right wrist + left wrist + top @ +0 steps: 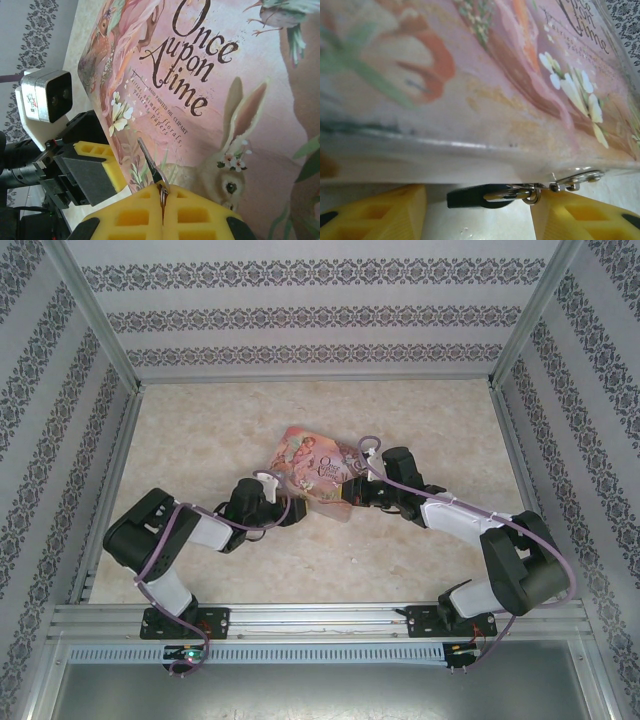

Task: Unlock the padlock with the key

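From where I stand, the step in hand looks to be steadying the padlock (475, 196). It hangs about mid-tabletop, on the side of the pink tin (312, 468) that faces the near edge of the tabletop (420, 430). Its thin silver shackle (532, 194) is hooked through the tin's small metal hasp (575, 181).

The left tool (479, 212) has its jaws apart. Its ribbed yellow fingers (375, 212) sit either side of the small, dark, smooth-sided body, neither plainly touching it. The right tool (162, 194) is clamped together on the key (148, 160), a slim dark grey sliver with a tiny wire ring (161, 177), poised over the tin's glossy printed face.

Next, I reckon, the left tool must pinch the body firm. Then the key tip needs fine lining-up with a keyhole I cannot make out.
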{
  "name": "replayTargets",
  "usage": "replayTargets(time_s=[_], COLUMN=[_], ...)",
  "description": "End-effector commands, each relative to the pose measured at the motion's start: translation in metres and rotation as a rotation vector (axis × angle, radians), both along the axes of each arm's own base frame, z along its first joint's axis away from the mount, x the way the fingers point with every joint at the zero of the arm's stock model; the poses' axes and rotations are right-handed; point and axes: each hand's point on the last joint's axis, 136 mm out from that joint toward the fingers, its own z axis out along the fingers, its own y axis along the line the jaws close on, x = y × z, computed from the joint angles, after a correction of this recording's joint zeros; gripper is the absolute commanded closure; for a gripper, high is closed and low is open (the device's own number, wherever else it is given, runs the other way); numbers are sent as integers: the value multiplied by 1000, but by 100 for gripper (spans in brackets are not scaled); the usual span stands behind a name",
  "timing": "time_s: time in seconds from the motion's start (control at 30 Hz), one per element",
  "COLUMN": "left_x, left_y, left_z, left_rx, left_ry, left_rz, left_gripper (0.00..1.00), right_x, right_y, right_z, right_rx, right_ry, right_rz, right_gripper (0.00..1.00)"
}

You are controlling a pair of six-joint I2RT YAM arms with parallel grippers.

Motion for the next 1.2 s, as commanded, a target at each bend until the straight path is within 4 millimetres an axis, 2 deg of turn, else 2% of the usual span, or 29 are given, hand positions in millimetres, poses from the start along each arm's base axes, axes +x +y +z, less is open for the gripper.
replayTargets(time_s=[0.0, 0.27, 0.8, 1.17], left_x=[6, 6, 6, 7], left_y=[-15, -21, -35, -37], left_z=[13, 5, 4, 4], left_rx=[-35, 7, 38, 40], left_ry=[-52, -54, -54, -55], left_rz=[-19, -13, -50, -53], left_gripper=[44, 46, 54, 59], right_x=[-9, -9, -8, -9], right_y=[-14, -16, -19, -18], right_z=[-24, -24, -22, -21], right_rx=[-82, -86, -85, -82], right_ry=[73, 70, 67, 66], right_rz=[-20, -23, -30, -27], right_gripper=[100, 100, 100, 100])
